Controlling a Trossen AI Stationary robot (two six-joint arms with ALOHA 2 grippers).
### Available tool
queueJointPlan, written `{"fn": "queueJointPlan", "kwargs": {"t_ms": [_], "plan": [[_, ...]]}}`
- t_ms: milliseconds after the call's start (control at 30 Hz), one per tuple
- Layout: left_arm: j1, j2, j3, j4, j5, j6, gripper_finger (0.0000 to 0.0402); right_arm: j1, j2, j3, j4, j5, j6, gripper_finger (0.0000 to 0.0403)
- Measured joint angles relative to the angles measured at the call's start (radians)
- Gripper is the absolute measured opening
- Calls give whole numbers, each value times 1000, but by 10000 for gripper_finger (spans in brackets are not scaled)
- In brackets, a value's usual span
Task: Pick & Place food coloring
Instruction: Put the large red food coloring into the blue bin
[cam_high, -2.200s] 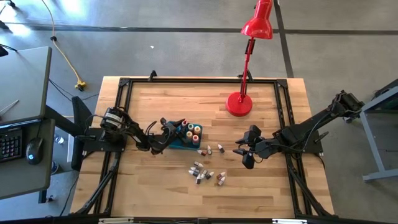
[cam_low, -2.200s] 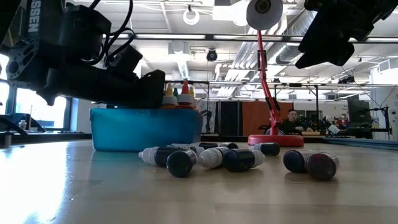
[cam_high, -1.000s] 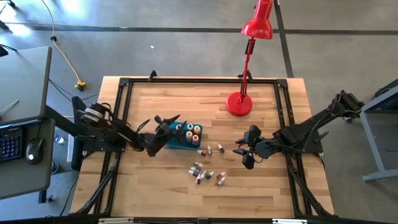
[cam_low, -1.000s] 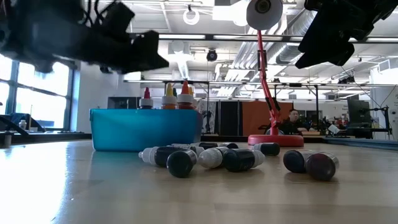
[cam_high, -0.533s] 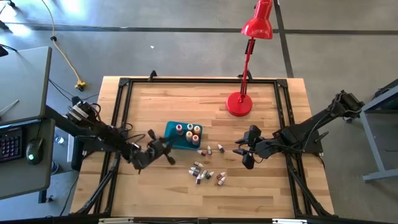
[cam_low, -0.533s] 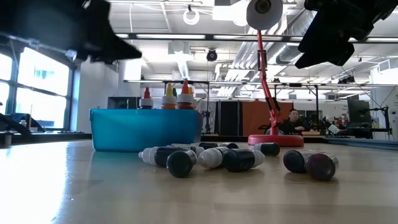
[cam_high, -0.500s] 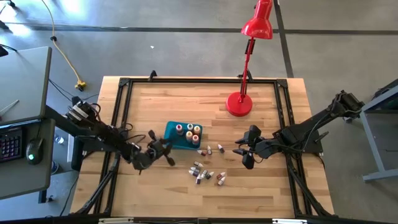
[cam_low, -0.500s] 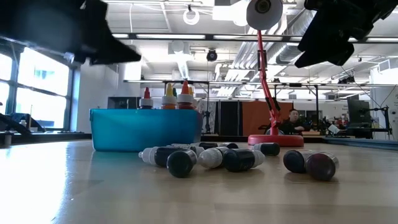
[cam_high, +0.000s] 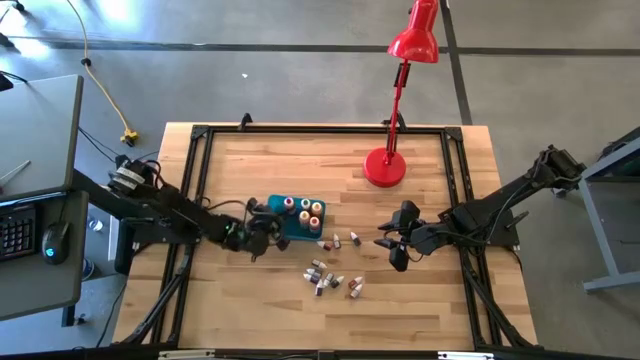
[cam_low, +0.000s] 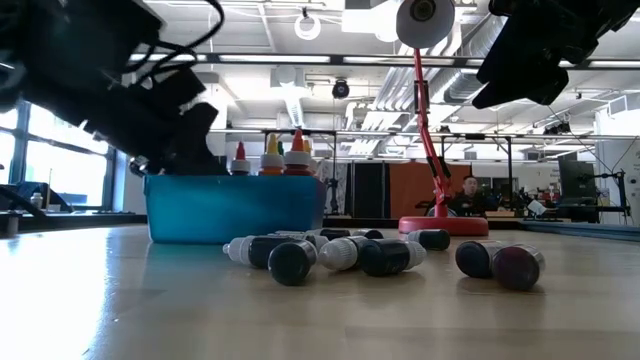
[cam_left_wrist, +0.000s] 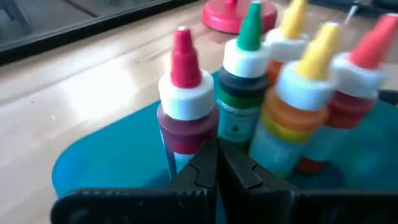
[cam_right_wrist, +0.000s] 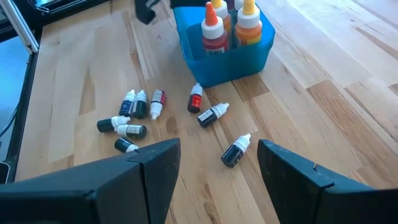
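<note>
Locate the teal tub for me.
In the high view the teal tub sits left of the table's centre, with upright bottles inside, the left pincer at its left end and loose bottles scattered to its right.

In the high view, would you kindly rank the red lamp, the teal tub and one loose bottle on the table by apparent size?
1. Red lamp, though its head stands nearer the camera, which enlarges it.
2. Teal tub.
3. Loose bottle, clearly the smallest.
</note>
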Motion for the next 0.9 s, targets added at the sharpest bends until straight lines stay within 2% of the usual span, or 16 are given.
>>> {"fn": "queueJointPlan", "kwargs": {"t_ms": [300,533,700,800,900], "plan": [[99,-6,-3,-33,205,8,0,0,0,0,7,0,-41,209],[115,-5,3,-38,200,51,0,0,0,0,15,15,-78,209],[107,-4,77,-65,208,133,0,0,0,0,15,48,-108,209],[106,-4,148,-153,222,163,0,0,0,0,15,63,-159,209],[106,-4,243,-325,223,165,0,0,0,0,15,64,-158,209]]}}
